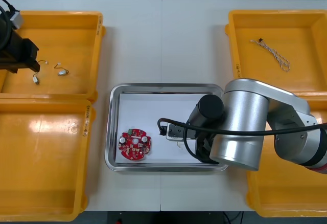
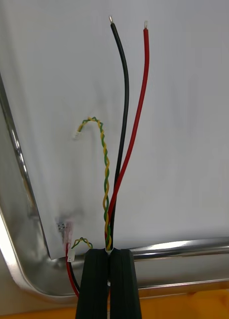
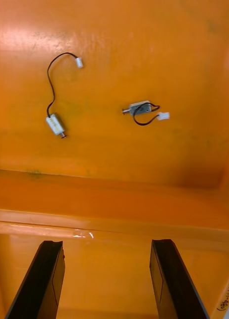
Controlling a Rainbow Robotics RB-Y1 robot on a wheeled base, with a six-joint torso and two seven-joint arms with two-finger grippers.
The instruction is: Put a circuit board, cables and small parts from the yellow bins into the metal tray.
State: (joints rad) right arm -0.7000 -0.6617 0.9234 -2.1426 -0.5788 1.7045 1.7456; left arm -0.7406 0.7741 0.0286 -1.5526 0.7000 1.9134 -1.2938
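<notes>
Hovering at 4 o'clock in the tray [image 1: 113, 132], the right gripper [image 2: 109, 254] has its jaws clamped on the cables [image 2: 125, 124]: a black lead, a red lead and a thin yellow-green twist. All three are pinched partway along and stretch out over the tray's white inside. The twist ends in a small white plug. The shiny rim runs just beside the jaws.

The board [image 1: 135, 145], round and red, lies flat at 7 o'clock in the tray. The bulky silver arm covers the tray's 4 o'clock corner.

Over at 10 o'clock on the pale surface [image 1: 153, 40], the left gripper [image 3: 105, 246] hangs over a bin [image 1: 76, 24], jaws apart. Two small parts [image 3: 55, 124] sit on its smooth floor, each trailing a thin black wire. At 2 o'clock, a second bin [image 1: 296, 45] holds a twisted pale cable [image 1: 271, 54].
</notes>
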